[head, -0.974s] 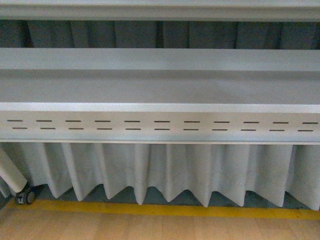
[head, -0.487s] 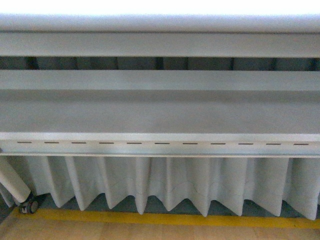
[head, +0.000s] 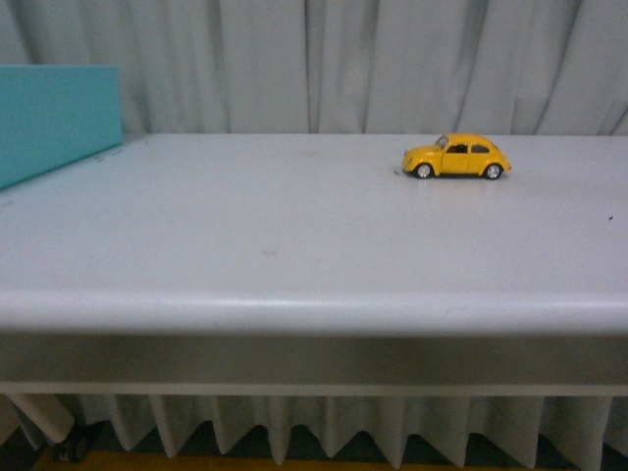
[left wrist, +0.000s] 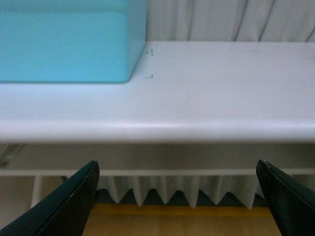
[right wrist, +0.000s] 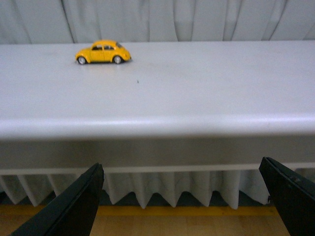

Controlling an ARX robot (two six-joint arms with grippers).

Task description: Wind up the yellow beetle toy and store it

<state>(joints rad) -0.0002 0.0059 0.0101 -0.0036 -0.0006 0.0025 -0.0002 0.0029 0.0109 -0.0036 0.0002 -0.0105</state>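
**Front view.** The beetle [head: 456, 157] stands on its wheels on the table [head: 294, 255], on the right half and close to the curtain [head: 343, 59]. A teal box [head: 54, 118] sits at the far left. Neither pincer shows here.

**Left wrist view.** The left pincer [left wrist: 177, 167] is spread wide and empty. Its fingers [left wrist: 74, 196] hang lower than the table's front lip. The box lies ahead of it, up on the top and off to one finger's side. No beetle is in sight from this arm.

**Right wrist view.** The right pincer [right wrist: 180, 167] is also spread wide and holds nothing. It too sits low, in front of the lip. The beetle [right wrist: 103, 52] is well ahead of it and well apart, up on the top. It lies off the line that runs between the fingers.

The task looks to be at its very start: the approach, with nothing grasped or wound. The right pincer seems the better placed. It would need to rise clear of the lip, go forward and shift sideways until the beetle sits between its fingers. It should then grip the body, not the wheels. The box is probably the storage place, though that is a guess.
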